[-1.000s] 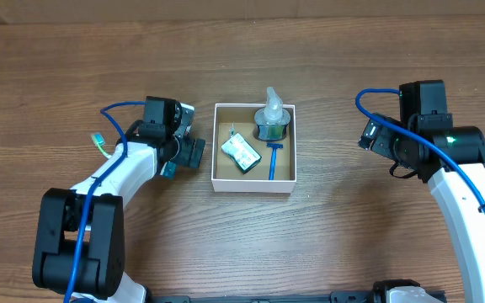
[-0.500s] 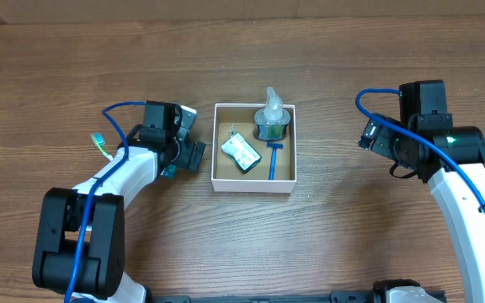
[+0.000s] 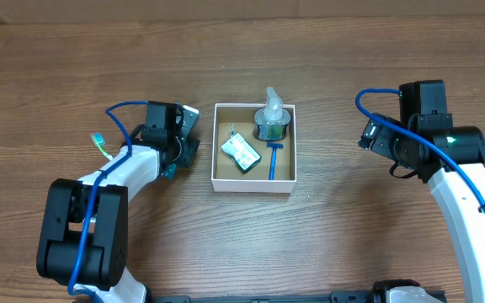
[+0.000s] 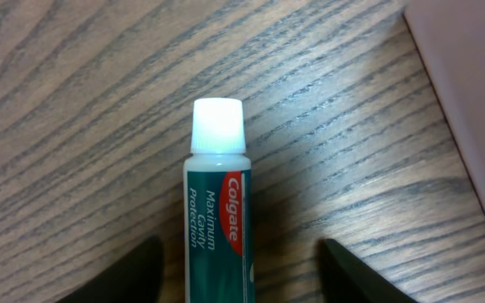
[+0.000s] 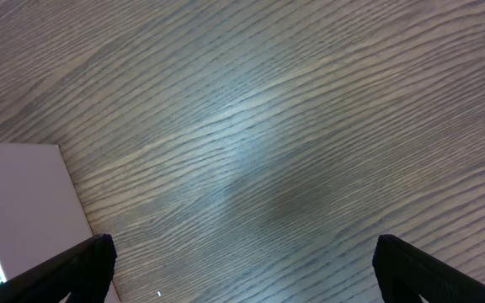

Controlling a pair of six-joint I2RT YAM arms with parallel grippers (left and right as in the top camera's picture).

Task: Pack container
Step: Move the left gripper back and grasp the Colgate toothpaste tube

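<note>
The container (image 3: pixel 253 187) is a white box with a brown inside at the table's middle. It holds a clear bottle (image 3: pixel 272 116), a green and white packet (image 3: pixel 241 153) and a blue-handled stick (image 3: pixel 271 160). My left gripper (image 3: pixel 180 145) is open just left of the box. In the left wrist view its fingers (image 4: pixel 242 257) straddle a teal Colgate toothpaste tube (image 4: pixel 217 202) lying on the wood, with gaps on both sides. The tube's teal end (image 3: pixel 168 171) shows below the gripper. The box wall (image 4: pixel 470 101) is at the right. My right gripper (image 3: pixel 375 139) is open and empty over bare wood (image 5: pixel 242 252).
A small green and white item (image 3: pixel 99 145) lies left of the left arm. The box corner (image 5: pixel 19 194) shows at the left of the right wrist view. The table is brown wood.
My left gripper has turned and shifted slightly right, toward the box wall, over the tube. The right arm and the box contents have not moved.
</note>
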